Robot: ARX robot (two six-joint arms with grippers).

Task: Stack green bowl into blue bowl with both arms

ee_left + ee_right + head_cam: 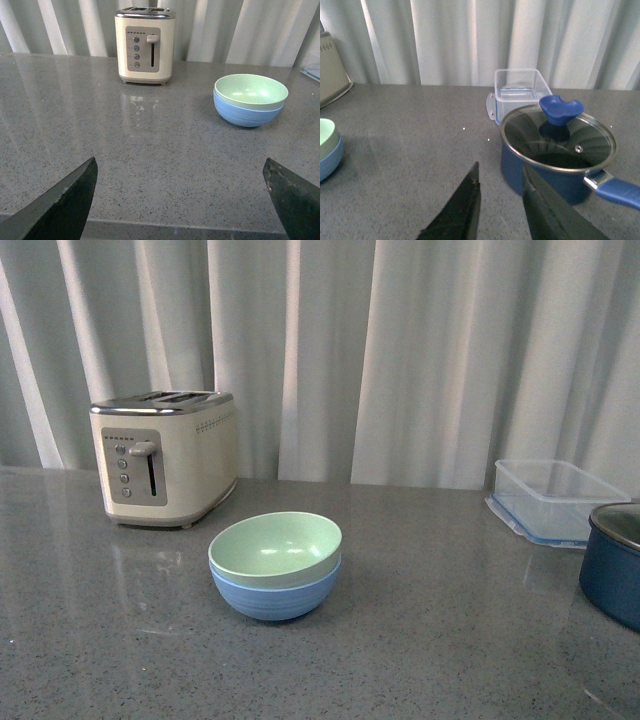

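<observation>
Green bowl: nested inside the blue bowl, both upright, mouths facing up, on the grey speckled counter near its middle. Round items; no long axis. Only the green bowl's rim and interior showed above the blue one; its ribbed base was hidden within.

Surroundings: cream two-slot toaster behind and to the left of the stack, apart from it, lever side toward the camera. Clear plastic container with a blue-edged lid beneath it, far right by the pale curtain. Dark navy pot with glass lid in front of the container, cut off by the front view's right edge. Nothing stood between the stack and either gripper.

Left gripper: jaws spread wide, empty, held well back from the bowls; only the two tips showed.

Right gripper: jaws drawn near together with a narrow gap, holding nothing, just short of the pot; the bowls appeared at that view's edge, cut off. Neither arm appeared in the front view.
</observation>
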